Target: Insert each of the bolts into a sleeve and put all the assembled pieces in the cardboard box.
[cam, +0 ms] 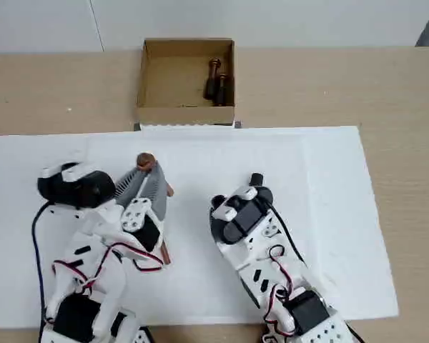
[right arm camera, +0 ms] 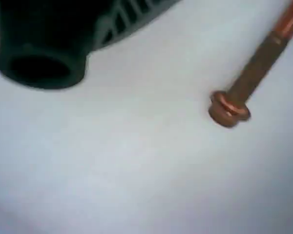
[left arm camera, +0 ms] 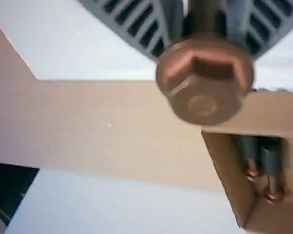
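Both arms are white printed shells around black servo blocks, the left arm [cam: 93, 250] at 7 o'clock and the right arm [cam: 268, 250] at 5 o'clock, each threaded with thin red, white and black cables [cam: 132, 251]. The left pincer [cam: 146, 170] has grey ribbed fingers [left arm camera: 132, 19], with a rounded black housing [cam: 75, 187] beside it.

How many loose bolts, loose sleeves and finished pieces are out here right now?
Loose bolts: 2 (one held, one lying flat)
Loose sleeves: 1
Assembled pieces: 2, both in the box
Total: 5
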Available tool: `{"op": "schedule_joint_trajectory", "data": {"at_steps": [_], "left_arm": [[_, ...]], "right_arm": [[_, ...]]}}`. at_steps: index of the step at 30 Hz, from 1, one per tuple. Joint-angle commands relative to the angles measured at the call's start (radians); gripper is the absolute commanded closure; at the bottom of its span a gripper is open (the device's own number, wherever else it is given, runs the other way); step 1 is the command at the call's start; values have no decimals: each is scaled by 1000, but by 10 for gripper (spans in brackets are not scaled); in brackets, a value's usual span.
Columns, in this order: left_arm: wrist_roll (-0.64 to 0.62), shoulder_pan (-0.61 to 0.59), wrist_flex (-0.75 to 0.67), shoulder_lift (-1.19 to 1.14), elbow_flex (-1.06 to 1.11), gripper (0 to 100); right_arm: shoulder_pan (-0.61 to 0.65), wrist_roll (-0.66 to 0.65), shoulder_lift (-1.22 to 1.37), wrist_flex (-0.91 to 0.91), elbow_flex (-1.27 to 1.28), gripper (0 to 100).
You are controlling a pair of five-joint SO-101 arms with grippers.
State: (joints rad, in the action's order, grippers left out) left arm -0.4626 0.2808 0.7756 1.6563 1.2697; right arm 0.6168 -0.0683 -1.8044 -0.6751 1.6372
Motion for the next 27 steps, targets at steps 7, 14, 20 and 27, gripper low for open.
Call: {"op": "schedule_joint_trajectory", "data": {"at_steps": [7,14,20,27], "left_arm": [[-98,23,-86,104,45,995],[-175,25,-86,104,42,995],[-181,75,-83,104,47,995],[-181,94,-80,103,65,995]], "right_arm": [[104,-74,-8,54,-3,995],[114,-75,-8,54,-5,995],[122,-91,-8,111,-11,995],[133,-152,-8,160,-8,995]]}}
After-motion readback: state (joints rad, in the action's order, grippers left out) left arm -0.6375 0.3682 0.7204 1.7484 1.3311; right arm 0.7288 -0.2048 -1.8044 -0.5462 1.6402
